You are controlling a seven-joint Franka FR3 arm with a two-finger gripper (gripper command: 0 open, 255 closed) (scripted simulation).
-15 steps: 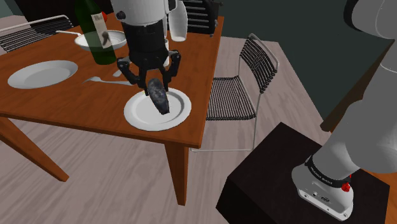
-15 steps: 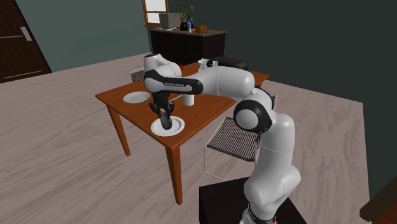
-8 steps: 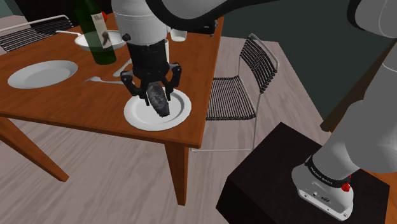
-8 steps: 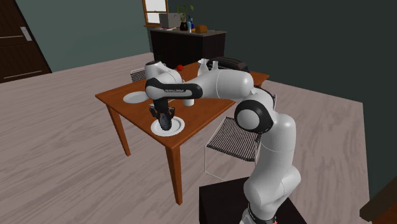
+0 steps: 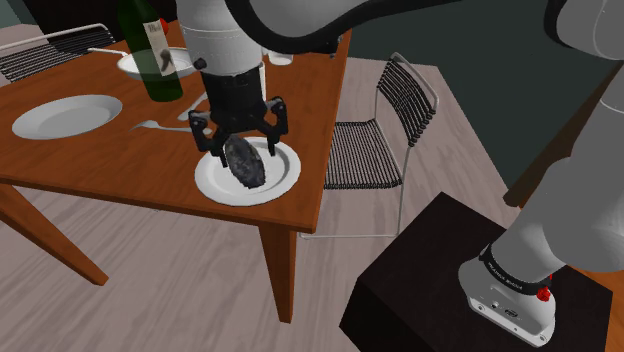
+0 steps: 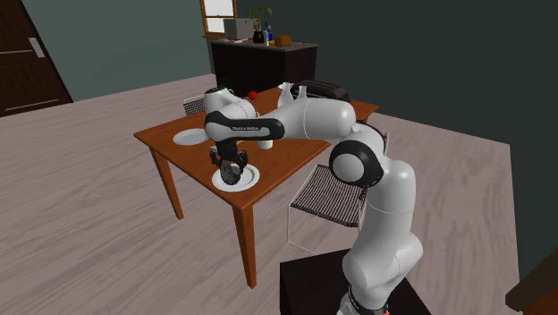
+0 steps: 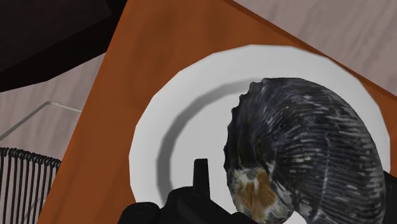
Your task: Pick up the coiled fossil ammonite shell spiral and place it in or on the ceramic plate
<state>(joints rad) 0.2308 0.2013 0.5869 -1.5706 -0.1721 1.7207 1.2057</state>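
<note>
Ammonite shell (image 5: 245, 163), dark and ribbed, is on edge just below the gripper (image 5: 242, 146), whose widely set fingers no longer clasp it. It is low over the middle of the white plate (image 5: 287, 168), near a corner of the wooden table (image 5: 100, 160). Whether it touches the plate cannot be told.

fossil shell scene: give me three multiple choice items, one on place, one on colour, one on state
1. Where at the table is the fossil?
A underneath it
B at the plate by a corner
C at its far end
2. What colour is that plate?
A blue
B white
C black
3. How is the green bottle?
A standing upright
B lying on its side
C hanging off the edge

1 B, the dark fossil is at the corner plate. 2 B, its rim shows plain white. 3 A, it stands on its base.
</note>
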